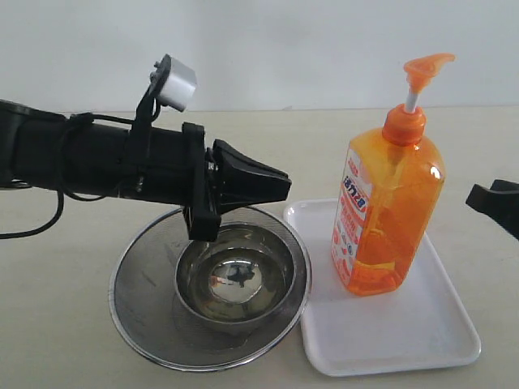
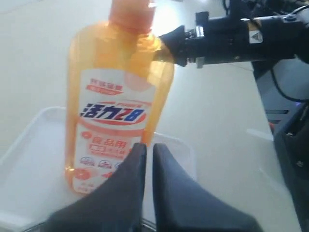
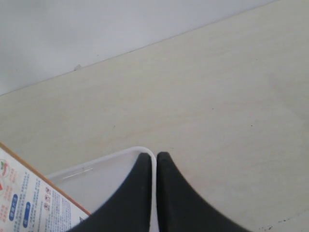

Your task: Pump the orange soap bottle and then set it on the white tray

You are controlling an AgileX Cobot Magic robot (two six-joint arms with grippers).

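The orange soap bottle (image 1: 388, 219) stands upright on the white tray (image 1: 405, 336), pump head raised, nothing touching it. Its label faces the left wrist view, where the bottle (image 2: 116, 106) rises from the tray (image 2: 29, 145). My left gripper (image 1: 288, 188) hovers shut and empty over the steel bowl, a short way left of the bottle; its tips (image 2: 148, 145) point at the bottle's lower part. My right gripper (image 1: 470, 198) is shut and empty at the right edge, apart from the bottle. In the right wrist view its tips (image 3: 151, 154) lie over the tray's corner (image 3: 96, 176), with the bottle's label (image 3: 24, 203) at the edge.
A round steel mesh strainer (image 1: 138, 324) holds a small shiny steel bowl (image 1: 235, 279) directly left of the tray, under my left arm. Beige tabletop runs to a white wall behind. The right arm (image 2: 231, 34) reaches in behind the bottle in the left wrist view.
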